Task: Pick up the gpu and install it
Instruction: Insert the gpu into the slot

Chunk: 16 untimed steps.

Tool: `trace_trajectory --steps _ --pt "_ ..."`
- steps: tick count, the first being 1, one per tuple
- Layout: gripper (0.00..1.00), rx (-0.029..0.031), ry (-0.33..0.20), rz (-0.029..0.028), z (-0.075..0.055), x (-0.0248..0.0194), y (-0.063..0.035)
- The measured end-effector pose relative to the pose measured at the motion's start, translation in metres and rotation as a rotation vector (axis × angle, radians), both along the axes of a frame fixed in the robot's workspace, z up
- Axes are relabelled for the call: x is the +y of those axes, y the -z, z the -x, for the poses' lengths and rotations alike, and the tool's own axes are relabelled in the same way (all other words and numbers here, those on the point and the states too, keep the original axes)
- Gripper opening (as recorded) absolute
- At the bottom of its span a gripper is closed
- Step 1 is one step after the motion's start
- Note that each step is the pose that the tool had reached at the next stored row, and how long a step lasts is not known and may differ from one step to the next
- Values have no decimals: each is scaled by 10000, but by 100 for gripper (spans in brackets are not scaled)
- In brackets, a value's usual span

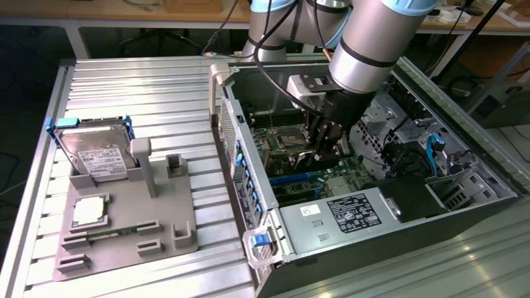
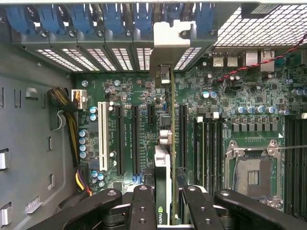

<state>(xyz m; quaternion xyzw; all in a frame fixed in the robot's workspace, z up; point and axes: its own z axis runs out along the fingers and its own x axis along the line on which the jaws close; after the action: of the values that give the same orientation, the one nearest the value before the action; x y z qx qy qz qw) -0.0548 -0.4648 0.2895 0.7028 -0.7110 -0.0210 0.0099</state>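
Installing now: gripper [image 2: 165,203] clamped on the gpu [image 2: 166,143], held edge-on inside the open computer case [image 1: 248,155], above the motherboard [image 2: 144,96], bracket toward the rear slot covers [image 2: 110,19]; calls, probably, for aligning with 1 slot.

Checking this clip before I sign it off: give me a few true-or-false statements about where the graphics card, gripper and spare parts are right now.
1. The gripper holds the graphics card edge-on over the motherboard. True.
2. The arm reaches inside the open computer case. True.
3. The hard drive lies inside the case. False: it stands in the grey holder outside, on the exterior view's left.
4. The card's metal bracket points away from the rear slot openings. False: it sits up against them.
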Motion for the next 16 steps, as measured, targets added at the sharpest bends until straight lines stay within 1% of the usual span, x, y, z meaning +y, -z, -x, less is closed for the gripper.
trace_trajectory --steps 16 --pt "27 0 0 1 0 0 39"
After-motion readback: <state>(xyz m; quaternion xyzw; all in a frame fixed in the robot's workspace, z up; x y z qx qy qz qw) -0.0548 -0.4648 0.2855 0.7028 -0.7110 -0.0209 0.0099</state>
